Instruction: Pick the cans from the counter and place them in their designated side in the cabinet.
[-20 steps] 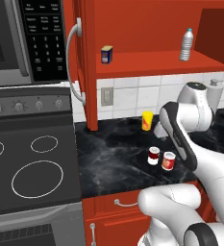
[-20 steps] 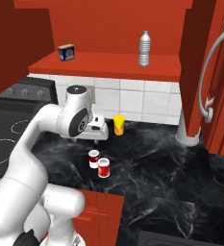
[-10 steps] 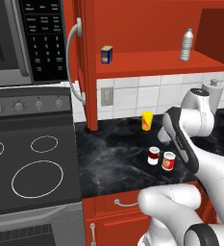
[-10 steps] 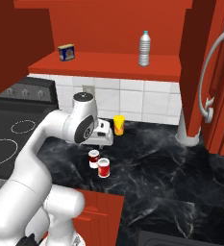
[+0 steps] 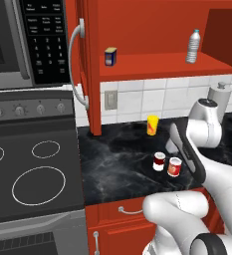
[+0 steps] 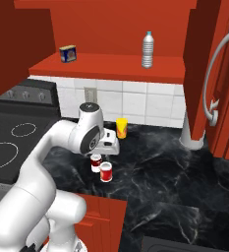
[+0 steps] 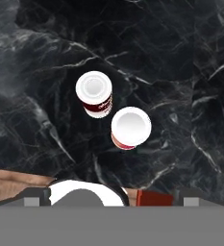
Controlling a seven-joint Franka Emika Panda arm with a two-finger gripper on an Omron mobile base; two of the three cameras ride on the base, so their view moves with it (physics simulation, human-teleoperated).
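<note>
- Two cans stand upright, just beside each other, on the black marble-patterned table (image 5: 117, 164): a maroon can (image 5: 159, 161) with a white lower band and a red can (image 5: 174, 167) with a yellowish label, both near the front edge above the red drawers (image 5: 122, 219).
- Seen from above in the hand view, the maroon can (image 7: 94, 93) and the red can (image 7: 130, 128) show pale round lids; they sit very close, and contact between them cannot be confirmed.
- The gripper (image 6: 109, 143) hangs above the two cans, its jaws spread wide and grasping nothing; in the right base view the maroon can (image 6: 96, 163) and the red can (image 6: 106, 172) lie just below it.
- A yellow-orange cup (image 5: 152, 125) stands further back on the table, near the tiled wall.
- The red cabinet (image 5: 137, 30) above is open; its shelf (image 5: 162, 65) carries a small blue-and-yellow box (image 5: 110, 56) toward one end and a clear bottle (image 5: 192, 46) toward the other, well apart.
- A curved silver handle (image 5: 76, 69) is fixed to the cabinet door.
- A grey stovetop (image 5: 33, 179) with ring burners adjoins the table on the left of the left base view, below a microwave (image 5: 28, 42).
</note>
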